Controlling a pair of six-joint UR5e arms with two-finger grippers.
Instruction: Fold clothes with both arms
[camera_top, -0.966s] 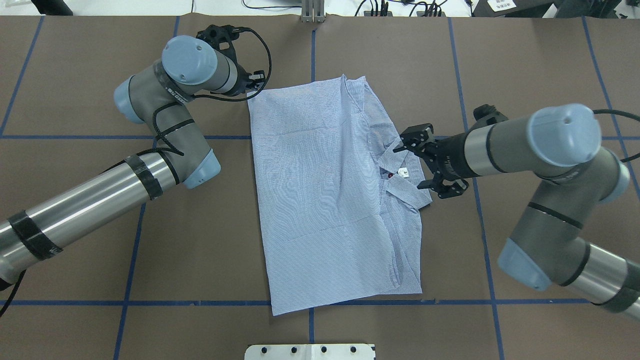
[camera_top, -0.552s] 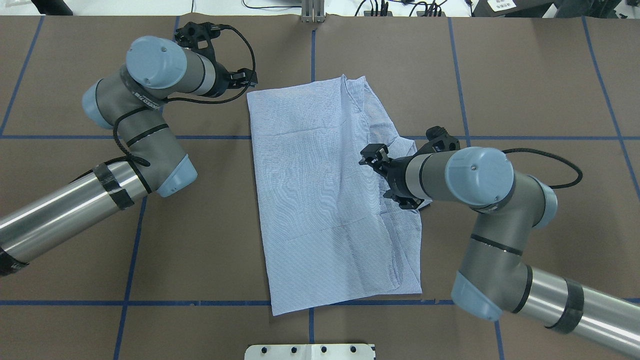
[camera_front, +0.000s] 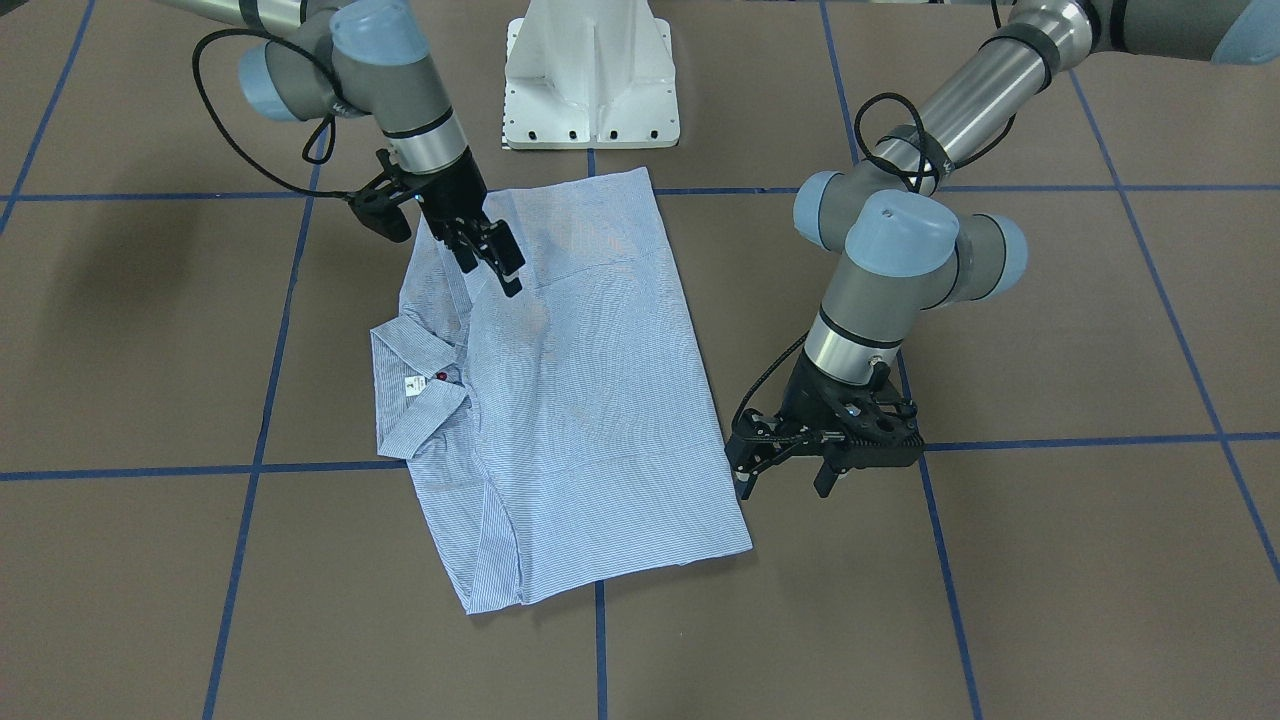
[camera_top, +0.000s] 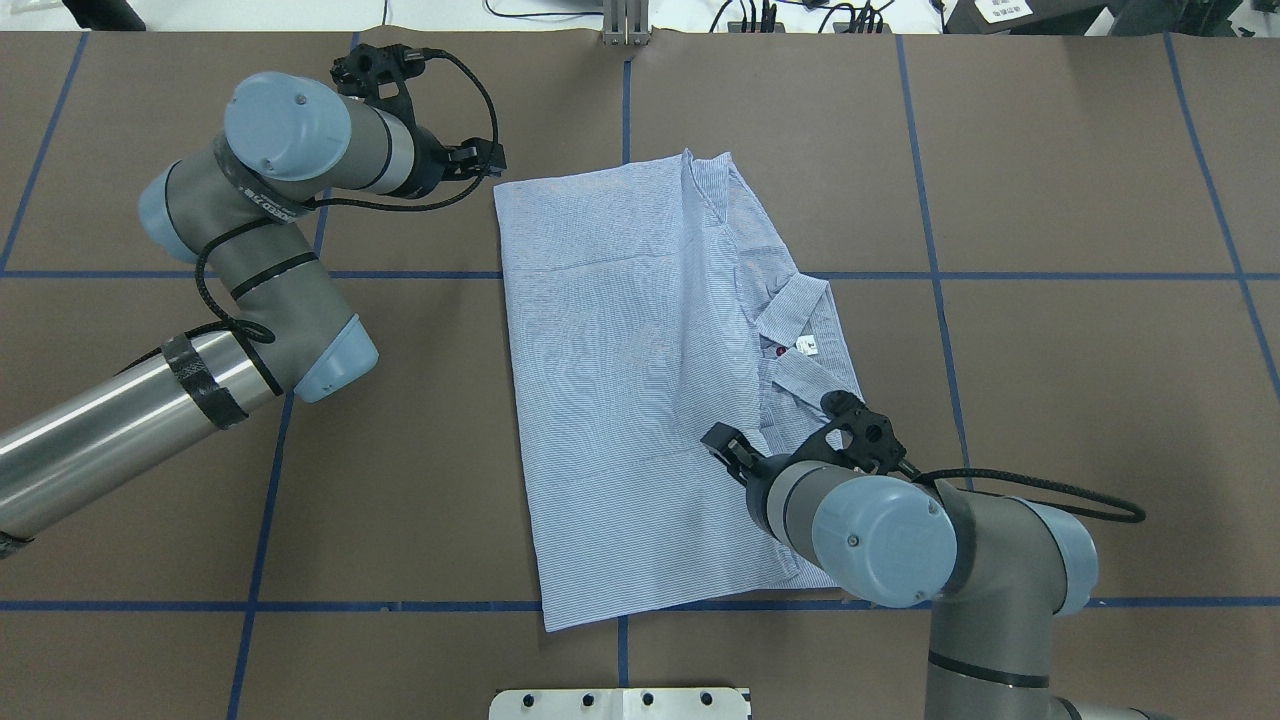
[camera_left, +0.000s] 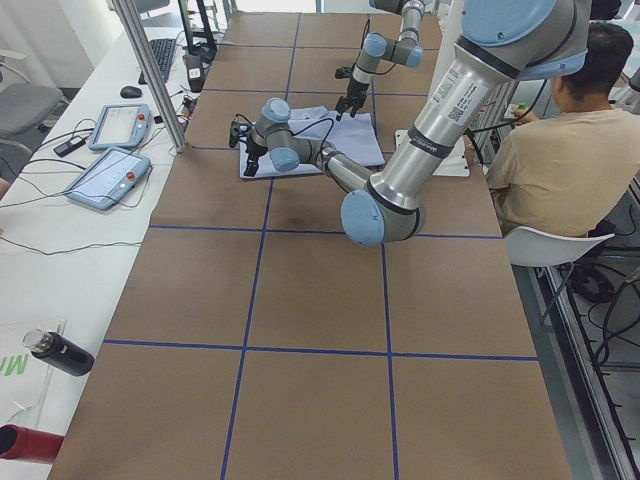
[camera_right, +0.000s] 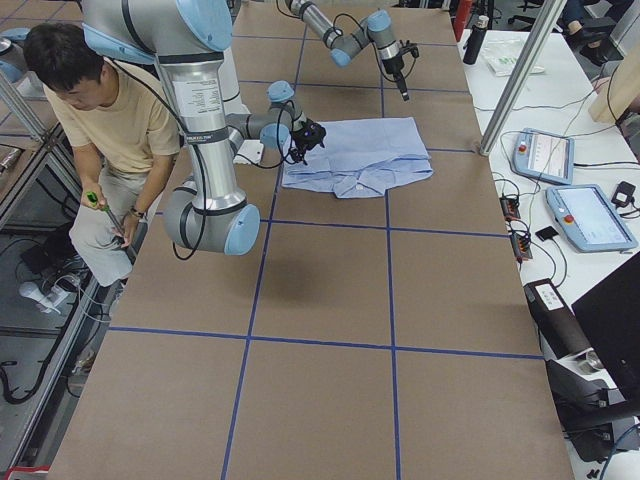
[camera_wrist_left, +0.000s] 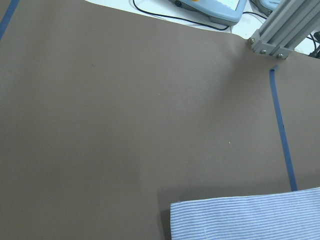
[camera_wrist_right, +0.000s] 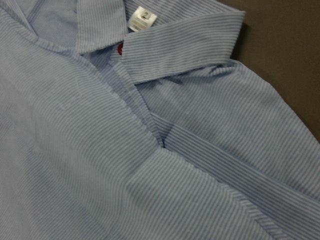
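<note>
Right tool (camera_front: 492, 276) spread over shirt (camera_front: 580, 380), left tool (camera_front: 782, 487) spread, pointing down alongside

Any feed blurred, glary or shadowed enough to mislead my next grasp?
Right wrist view: slightly soft, yet the shirt stripes and neck tag read fine. Left wrist view: sharp, with a thin shadow beside the shirt corner. Front-facing view: soft shadows on the table. Overhead view: even light, no glare.

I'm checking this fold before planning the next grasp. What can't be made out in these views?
Right gripper: overhead, its own wrist covers most of it; contact with the shirt is undecidable from the front-facing view.
Shirt's near right corner: overhead, under the right arm.
Neck tag print: right wrist view, too small.
Left gripper: outside the left wrist view, which shows only a shirt corner.
</note>
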